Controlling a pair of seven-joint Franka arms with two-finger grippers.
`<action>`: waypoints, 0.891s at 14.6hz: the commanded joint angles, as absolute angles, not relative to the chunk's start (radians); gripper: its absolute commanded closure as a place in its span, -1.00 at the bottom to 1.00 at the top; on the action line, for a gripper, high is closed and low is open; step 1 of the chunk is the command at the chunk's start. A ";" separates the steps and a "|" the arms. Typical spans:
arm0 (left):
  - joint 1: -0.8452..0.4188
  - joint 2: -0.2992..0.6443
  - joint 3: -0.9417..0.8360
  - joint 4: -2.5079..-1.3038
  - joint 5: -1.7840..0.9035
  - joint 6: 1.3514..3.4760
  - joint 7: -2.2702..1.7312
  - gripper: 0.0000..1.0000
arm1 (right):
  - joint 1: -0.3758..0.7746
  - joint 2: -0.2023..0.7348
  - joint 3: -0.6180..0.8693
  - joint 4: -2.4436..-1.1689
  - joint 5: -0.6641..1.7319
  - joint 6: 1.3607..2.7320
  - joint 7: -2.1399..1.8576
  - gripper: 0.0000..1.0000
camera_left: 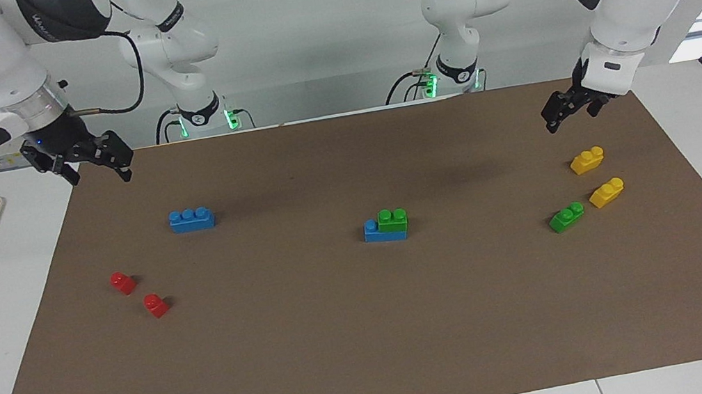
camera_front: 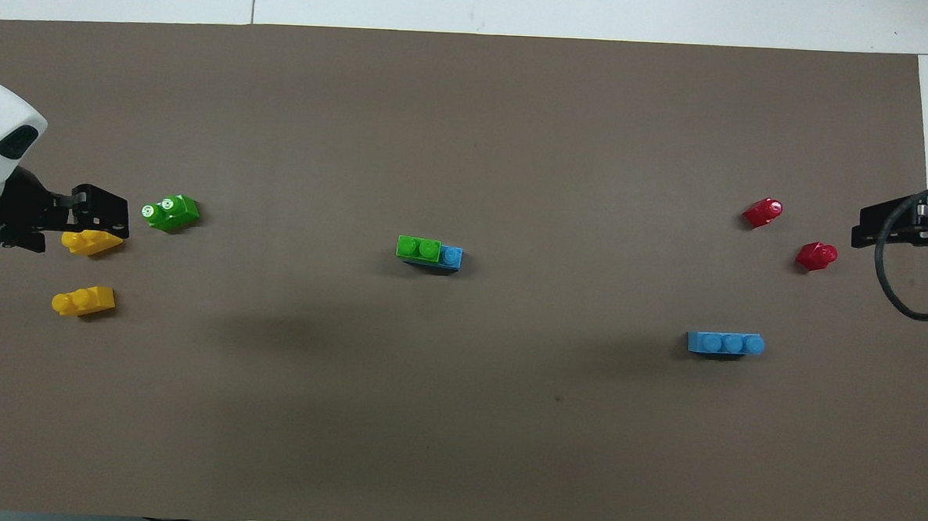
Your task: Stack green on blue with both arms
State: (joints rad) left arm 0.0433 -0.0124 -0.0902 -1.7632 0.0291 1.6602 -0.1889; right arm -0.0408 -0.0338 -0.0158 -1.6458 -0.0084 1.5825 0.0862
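Already 1 green brick (camera_left: 392, 219) sits on a blue brick (camera_left: 376, 232) near the middle of the brown mat (camera_left: 373, 334), pressed onto 2 of its 3 studs so that 1 blue stud shows. The other blue brick (camera_left: 192, 219) lies alone toward the right arm's end of the worktop (camera_left: 27, 333), and the other green brick (camera_left: 566, 217) lies toward the left arm's end, just beside 2 yellow bricks (camera_left: 587, 159). 2 red bricks (camera_left: 122, 282) sit farther from the robots than the lone blue brick.

The right gripper (camera_left: 94, 161) hangs over the right arm's end of the mat, fingers apart and empty. The left gripper (camera_left: 564, 110) hangs near the yellow brick farther from the robots, fingers apart, holding nothing.

Judging by the layout, 1 pair looks done and a 2nd pair waits. The main risk is at the crowded end: the loose green brick lies skewed and close to a yellow one, so a descent from here could clip or grab yellow instead, or nudge green further askew. A tilted grasp would then meet the blue studs off-line and fail to seat. A push on the finished stack could also shift it.

No brand or label can be read on the bricks; lettering on the right arm's dark band is too small to read.
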 commanded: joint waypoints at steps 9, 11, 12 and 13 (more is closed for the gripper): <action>0.044 0.014 -0.084 -1.717 0.046 1.629 -0.121 -1.00 | -0.055 -0.046 -0.003 -1.643 -0.026 1.575 0.057 -1.00; 0.043 0.014 -0.084 -1.717 0.046 1.629 -0.120 -1.00 | -0.054 -0.046 -0.003 -1.644 -0.026 1.575 0.060 -1.00; 0.043 0.012 -0.084 -1.715 0.048 1.629 -0.120 -1.00 | -0.054 -0.046 -0.003 -1.643 -0.026 1.575 0.060 -1.00; 0.043 0.006 -0.084 -1.709 0.046 1.628 -0.118 -1.00 | -0.054 -0.046 -0.003 -1.643 -0.025 1.575 0.060 -1.00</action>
